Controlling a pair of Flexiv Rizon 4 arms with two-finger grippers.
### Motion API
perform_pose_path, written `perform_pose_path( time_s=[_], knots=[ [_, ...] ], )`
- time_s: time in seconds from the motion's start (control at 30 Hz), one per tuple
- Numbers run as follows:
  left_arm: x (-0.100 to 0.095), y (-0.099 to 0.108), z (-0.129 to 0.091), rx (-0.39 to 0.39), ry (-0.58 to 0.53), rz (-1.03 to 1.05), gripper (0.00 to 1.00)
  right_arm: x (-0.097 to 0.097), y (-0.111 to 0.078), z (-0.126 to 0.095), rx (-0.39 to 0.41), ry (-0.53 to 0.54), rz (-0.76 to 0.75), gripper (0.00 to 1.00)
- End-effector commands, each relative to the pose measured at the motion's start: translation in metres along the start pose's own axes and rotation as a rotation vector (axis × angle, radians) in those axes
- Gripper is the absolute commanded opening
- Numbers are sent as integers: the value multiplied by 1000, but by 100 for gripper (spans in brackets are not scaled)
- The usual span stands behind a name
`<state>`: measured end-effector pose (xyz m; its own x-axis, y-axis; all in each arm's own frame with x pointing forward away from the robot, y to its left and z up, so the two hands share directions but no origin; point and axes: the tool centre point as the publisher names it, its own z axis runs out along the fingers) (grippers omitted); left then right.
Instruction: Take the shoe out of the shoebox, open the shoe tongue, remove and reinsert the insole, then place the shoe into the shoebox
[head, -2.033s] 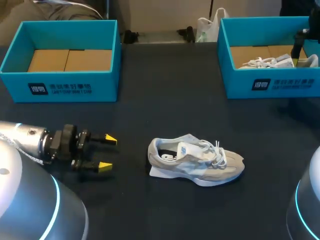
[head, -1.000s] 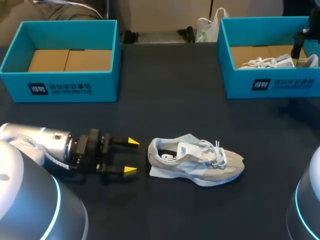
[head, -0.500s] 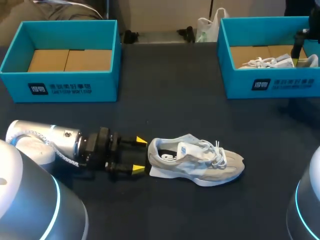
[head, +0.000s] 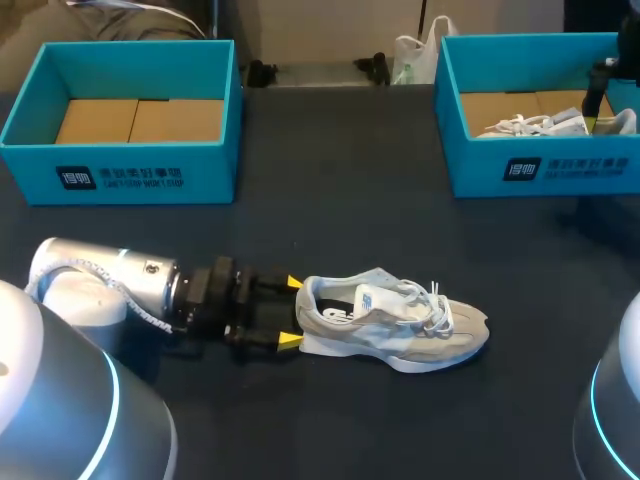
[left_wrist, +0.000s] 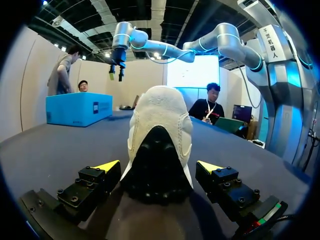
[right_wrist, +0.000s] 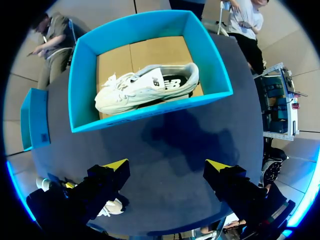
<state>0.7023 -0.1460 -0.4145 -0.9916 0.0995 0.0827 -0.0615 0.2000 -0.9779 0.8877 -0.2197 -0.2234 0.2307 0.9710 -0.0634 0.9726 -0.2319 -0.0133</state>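
Left arm (head: 110, 285) lies low and near-horizontal, wrist in line with the forearm. The left gripper (head: 290, 312) is spread wide — yellow tips level, side by side. Right gripper (right_wrist: 167, 165) is held high, pointing steeply down — fingers (right_wrist: 116, 165) likewise wide apart.

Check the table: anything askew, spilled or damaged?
Nothing clearly wrong. The shoe stands upright on its sole, heel between the left gripper's open fingers. A pale flat edge juts out under the heel; sole or insole, cannot tell.
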Motion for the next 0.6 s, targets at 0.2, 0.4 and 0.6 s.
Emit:
perform_pose_path(
  time_s=[0.2, 0.4, 0.6],
  knots=[
    [-4, 1, 13, -1, 9, 0, 100, 0, 0, 0, -2, -1, 1, 100],
    [-5, 2, 16, -1, 15, 0, 100, 0, 0, 0, -2, -1, 1, 100],
    [-5, 0, 21, 5, 27, 4, 100, 0, 0, 0, -2, -1, 1, 100]
  ],
)
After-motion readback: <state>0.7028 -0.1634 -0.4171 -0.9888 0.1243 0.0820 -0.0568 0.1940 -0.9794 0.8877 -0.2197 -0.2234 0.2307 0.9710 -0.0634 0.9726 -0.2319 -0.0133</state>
